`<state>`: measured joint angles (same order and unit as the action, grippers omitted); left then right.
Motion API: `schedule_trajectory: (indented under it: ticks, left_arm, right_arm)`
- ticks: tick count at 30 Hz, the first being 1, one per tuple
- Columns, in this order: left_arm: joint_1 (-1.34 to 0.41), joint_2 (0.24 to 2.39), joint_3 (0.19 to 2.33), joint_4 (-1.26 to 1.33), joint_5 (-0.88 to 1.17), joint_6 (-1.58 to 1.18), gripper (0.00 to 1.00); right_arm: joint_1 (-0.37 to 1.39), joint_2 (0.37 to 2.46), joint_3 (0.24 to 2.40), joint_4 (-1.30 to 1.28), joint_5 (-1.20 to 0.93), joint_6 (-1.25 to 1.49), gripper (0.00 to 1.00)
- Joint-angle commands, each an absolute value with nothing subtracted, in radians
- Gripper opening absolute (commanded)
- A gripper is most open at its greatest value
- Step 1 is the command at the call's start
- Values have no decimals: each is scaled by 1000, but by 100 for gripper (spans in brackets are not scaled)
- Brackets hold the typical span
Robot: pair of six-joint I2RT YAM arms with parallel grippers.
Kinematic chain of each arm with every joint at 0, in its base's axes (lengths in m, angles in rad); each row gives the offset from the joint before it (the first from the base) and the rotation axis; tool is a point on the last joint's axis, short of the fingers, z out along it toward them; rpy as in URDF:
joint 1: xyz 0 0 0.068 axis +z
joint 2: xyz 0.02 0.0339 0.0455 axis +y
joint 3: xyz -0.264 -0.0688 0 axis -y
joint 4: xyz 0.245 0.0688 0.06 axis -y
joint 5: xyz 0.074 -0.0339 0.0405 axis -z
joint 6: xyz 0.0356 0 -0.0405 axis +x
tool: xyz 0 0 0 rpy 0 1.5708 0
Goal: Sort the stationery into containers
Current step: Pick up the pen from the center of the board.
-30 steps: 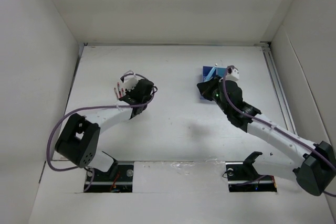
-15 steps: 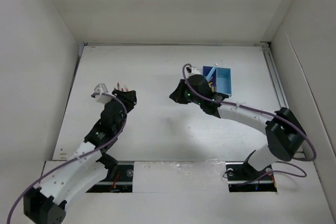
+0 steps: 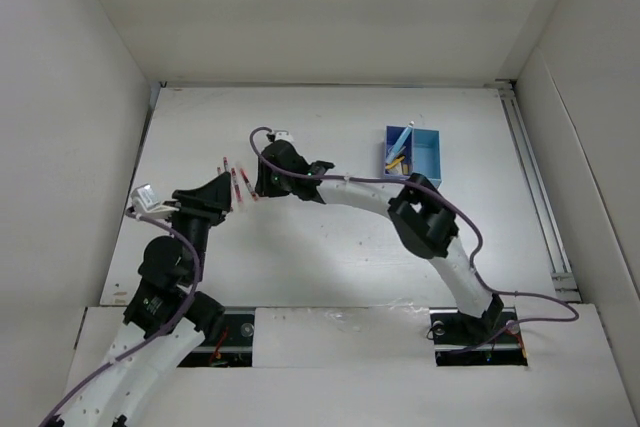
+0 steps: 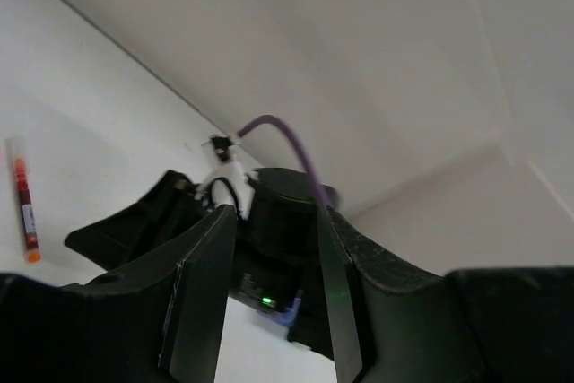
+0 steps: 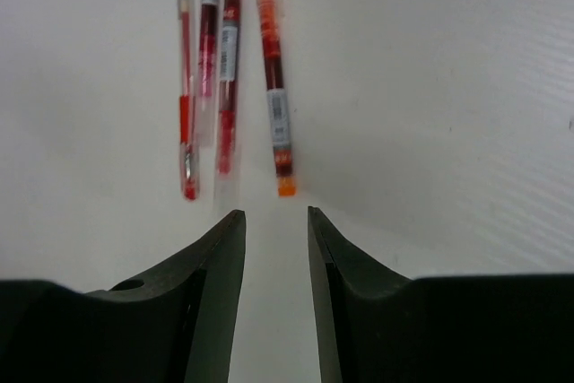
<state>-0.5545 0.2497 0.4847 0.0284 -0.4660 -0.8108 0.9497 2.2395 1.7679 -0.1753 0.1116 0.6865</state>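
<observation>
Several thin red-and-white pens (image 5: 228, 69) lie side by side on the white table, also in the top view (image 3: 236, 183). My right gripper (image 5: 273, 221) is open and empty, its fingertips just short of the pens' near ends; in the top view it (image 3: 259, 183) sits to their right. My left gripper (image 3: 226, 191) is open and empty to the left of the pens, facing the right gripper (image 4: 278, 221). One pen (image 4: 25, 213) shows in the left wrist view. The blue compartment box (image 3: 428, 157) stands at the back right, holding a light blue pen (image 3: 401, 139) and a yellow-black piece (image 3: 396, 160).
The right arm (image 3: 360, 192) stretches across the middle of the table from its base. White walls close in the table at the left, back and right. A metal rail (image 3: 532, 177) runs along the right edge.
My right arm swung left from the blue box across to the pens. My left arm pulled back toward the near left and now faces the pens from the left.
</observation>
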Motion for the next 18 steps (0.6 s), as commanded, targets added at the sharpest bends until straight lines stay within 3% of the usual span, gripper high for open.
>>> schedule_trajectory:
  ticks: [1, 11, 18]
  left_arm:
    - [-554, 170, 520, 28, -500, -758, 38]
    - [-554, 80, 479, 64, -480, -747, 44]
    - [-554, 80, 479, 46, -469, -747, 44]
  right_arm:
    - [940, 2334, 1957, -311, 164, 673, 40]
    - [968, 2536, 2230, -460, 155, 673, 41]
    - [1000, 2556, 2230, -483, 219, 673, 29]
